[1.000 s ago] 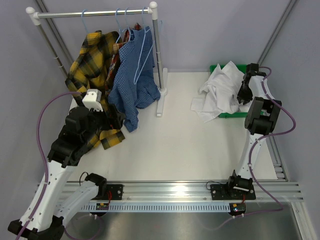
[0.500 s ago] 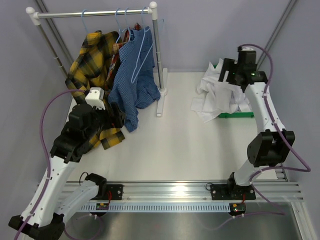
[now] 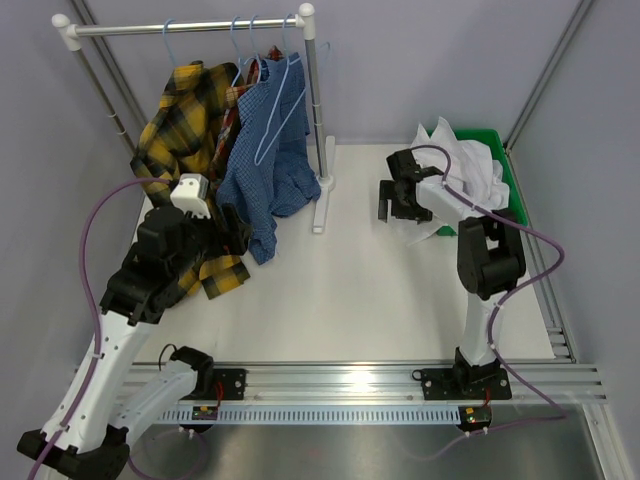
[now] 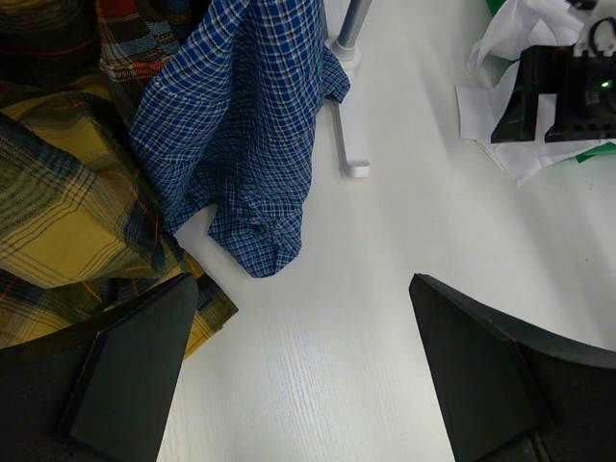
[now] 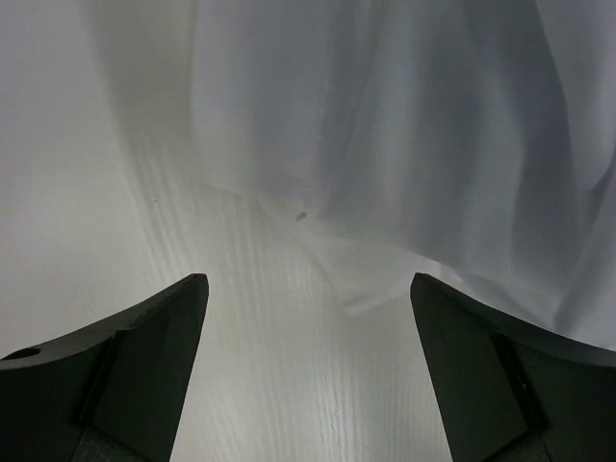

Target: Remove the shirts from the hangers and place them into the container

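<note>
The right pincer [image 5: 306,281], jaws apart, hovers over the edge of the white shirt [image 3: 462,165] spilling from the bin [image 3: 513,185] onto the worktop [image 3: 340,290], the left pincer [image 4: 303,281] gaping beside the hanging blue shirt [image 4: 241,135], open worktop between them.

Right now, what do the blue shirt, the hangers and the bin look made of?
Blue shirt: thin woven fabric, probably cotton, matte; it drapes in soft folds and shows a fine check. Hangers: thin wire, seemingly coated pale blue; whether metal or plastic underneath cannot be told. Bin: likely hard plastic, smooth bright green with a stiff straight rim.
</note>
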`<action>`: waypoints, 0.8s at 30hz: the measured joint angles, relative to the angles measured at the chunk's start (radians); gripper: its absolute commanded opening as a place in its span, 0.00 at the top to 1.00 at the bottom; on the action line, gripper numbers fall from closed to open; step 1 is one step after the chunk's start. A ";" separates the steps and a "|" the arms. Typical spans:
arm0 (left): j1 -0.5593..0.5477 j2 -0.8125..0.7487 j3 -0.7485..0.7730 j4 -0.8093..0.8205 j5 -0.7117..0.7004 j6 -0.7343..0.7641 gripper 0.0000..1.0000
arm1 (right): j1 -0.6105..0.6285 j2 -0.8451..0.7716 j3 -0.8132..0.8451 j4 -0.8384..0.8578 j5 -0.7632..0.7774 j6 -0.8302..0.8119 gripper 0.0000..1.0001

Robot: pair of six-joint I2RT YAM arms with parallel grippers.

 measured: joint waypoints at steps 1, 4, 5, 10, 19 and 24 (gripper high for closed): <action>0.000 -0.001 0.000 0.000 0.000 0.000 0.01 | 0.001 0.026 0.005 -0.009 0.018 0.029 0.02; 0.000 -0.006 0.000 0.000 0.003 -0.004 0.01 | 0.002 0.096 0.024 -0.041 0.065 0.129 0.00; 0.000 -0.008 0.000 0.000 0.003 -0.006 0.01 | 0.002 0.110 0.029 -0.048 0.078 0.166 0.01; 0.000 -0.020 0.000 0.000 0.004 -0.007 0.01 | 0.002 0.165 0.084 -0.089 0.131 0.353 0.00; 0.000 -0.033 -0.001 0.000 0.004 -0.007 0.01 | 0.002 0.225 0.159 -0.135 0.156 0.596 0.01; 0.000 -0.035 -0.001 0.000 0.004 -0.006 0.01 | 0.002 0.269 0.226 -0.191 0.156 0.657 0.47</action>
